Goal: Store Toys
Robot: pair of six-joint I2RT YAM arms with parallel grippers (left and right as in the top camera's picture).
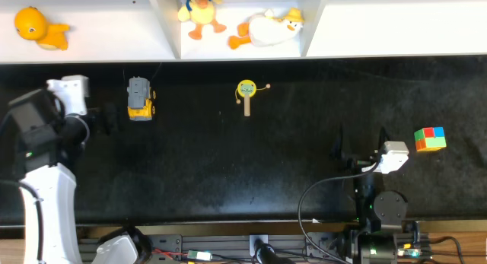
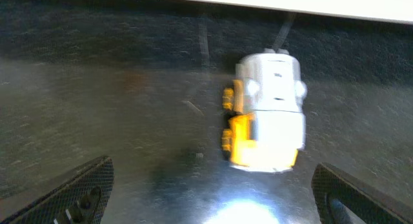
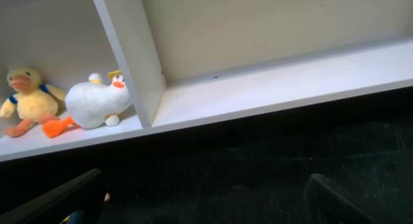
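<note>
the long white shelf (image 1: 169, 20) is the biggest thing, far out in front of both claws. the black table (image 1: 228, 173) lies under both claws.

the left claw (image 2: 211, 168) is wide open and holds nothing. the right claw (image 3: 205, 177) is wide open too, and it holds nothing.

the white goose toy (image 1: 268, 30) lies in the middle box of the shelf, far ahead of the right claw and off to its left. the yellow duck toy (image 1: 201, 11) sits just beside the goose, a bit more to the left. the orange duck toy (image 1: 39, 28) sits in the left box of the shelf, ahead of the left claw and a bit to its left.

the toy truck (image 2: 268, 114) is grey and yellow. it stands on the table just in front of the left claw, a bit to the right of the middle of the gap between the two fingers. the fingers do not touch it.

the block of many colours (image 1: 430, 139) sits on the table near the right claw, on its right side.

the small yellow rattle (image 1: 246, 92) lies on the table between the two claws, well apart from both and closer to the shelf.
</note>
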